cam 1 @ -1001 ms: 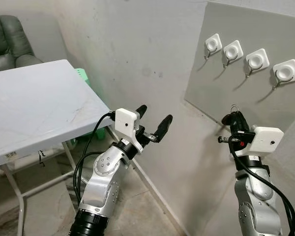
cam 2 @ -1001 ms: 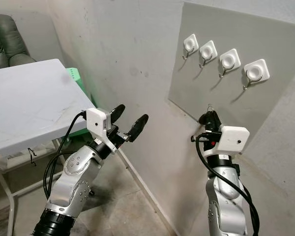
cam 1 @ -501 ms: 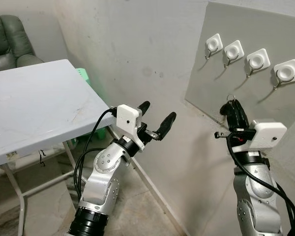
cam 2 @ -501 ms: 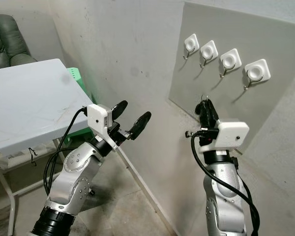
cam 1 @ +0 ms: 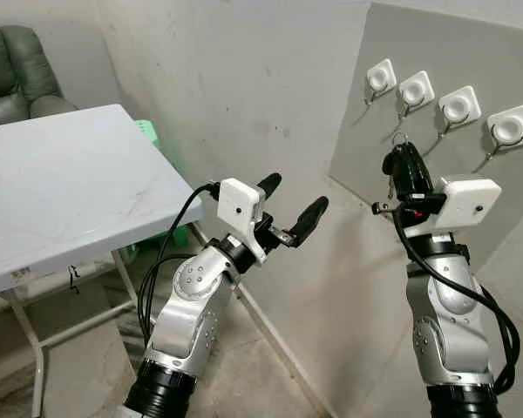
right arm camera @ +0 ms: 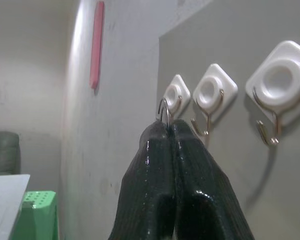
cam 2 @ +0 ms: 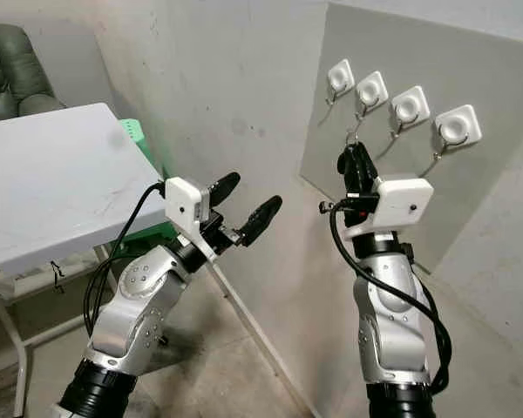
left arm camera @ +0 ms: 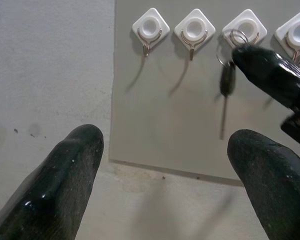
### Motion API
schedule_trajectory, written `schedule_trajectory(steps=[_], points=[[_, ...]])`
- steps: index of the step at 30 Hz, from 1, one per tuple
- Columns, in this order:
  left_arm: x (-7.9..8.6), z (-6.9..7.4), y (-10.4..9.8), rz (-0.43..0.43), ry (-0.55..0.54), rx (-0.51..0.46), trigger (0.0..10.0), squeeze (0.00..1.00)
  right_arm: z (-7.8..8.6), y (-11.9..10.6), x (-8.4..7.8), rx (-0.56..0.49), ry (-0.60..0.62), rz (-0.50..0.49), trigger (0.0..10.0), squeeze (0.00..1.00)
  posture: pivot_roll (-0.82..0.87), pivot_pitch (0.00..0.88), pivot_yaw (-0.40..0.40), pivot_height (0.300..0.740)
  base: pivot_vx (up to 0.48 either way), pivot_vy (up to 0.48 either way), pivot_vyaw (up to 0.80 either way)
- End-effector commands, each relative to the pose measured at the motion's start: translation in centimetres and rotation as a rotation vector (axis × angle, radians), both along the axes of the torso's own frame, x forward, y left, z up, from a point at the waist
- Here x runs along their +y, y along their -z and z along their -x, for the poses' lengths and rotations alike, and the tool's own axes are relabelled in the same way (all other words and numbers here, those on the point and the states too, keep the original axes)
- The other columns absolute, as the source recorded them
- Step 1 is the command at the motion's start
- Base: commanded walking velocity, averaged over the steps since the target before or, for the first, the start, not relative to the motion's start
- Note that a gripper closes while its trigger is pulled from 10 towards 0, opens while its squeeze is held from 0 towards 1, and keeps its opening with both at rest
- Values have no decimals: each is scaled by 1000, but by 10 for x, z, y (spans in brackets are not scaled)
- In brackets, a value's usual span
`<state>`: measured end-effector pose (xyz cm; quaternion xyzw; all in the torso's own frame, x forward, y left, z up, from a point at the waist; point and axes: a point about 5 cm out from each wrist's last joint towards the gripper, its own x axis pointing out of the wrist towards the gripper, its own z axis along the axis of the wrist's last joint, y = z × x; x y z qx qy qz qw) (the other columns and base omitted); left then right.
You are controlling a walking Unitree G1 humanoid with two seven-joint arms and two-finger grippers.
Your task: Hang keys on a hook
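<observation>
Four white square hooks (cam 1: 416, 89) sit in a row on a grey board (cam 1: 366, 165) on the wall. My right gripper (cam 1: 401, 164) is raised just below them, shut on the keys. The silver key ring (cam 1: 399, 138) sticks up from the fingertips, close under the second hook from the left. In the left wrist view the ring (left arm camera: 237, 37) lies near a hook (left arm camera: 246, 25) and a dark key (left arm camera: 227, 80) hangs below it. In the right wrist view the ring (right arm camera: 164, 112) pokes out between the pressed fingers (right arm camera: 155, 165). My left gripper (cam 1: 295, 197) is open, held out towards the wall.
A white folding table (cam 1: 61, 183) stands at the left, with a green stool (cam 1: 148, 132) behind its corner and a grey armchair (cam 1: 17, 70) beyond. The bare wall runs close along the right. A pink strip (right arm camera: 96, 45) hangs high on the wall.
My right gripper has risen with the keys from below the board's lower edge up to just under the hooks. The left arm has lifted and shifted a little to the right.
</observation>
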<state>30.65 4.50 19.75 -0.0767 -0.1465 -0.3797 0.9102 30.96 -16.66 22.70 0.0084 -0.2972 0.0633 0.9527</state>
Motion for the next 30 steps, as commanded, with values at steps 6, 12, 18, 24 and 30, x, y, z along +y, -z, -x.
schedule_trajectory(steps=[6,12,18,24,30], points=[[0,0,-10,0,-1,-29,10000,0,-10,-6,-2,1,-6,-50,10000,0,-36,5,-27,740,0,0,0],[2,0,-10,5,-12,-24,10000,0,-13,-3,-4,19,-3,-81,10000,0,-32,7,-29,740,0,0,0],[4,0,-10,10,-24,-16,10000,0,-12,6,-8,52,7,-117,10000,0,-33,10,-28,740,0,0,0],[3,1,-10,11,-14,-17,10000,0,-9,8,-15,48,51,-166,10000,0,-37,12,-25,740,0,0,0],[2,1,-10,9,-6,-13,10000,0,-6,8,-21,38,93,-193,10000,0,-44,8,-20,740,0,0,0]])
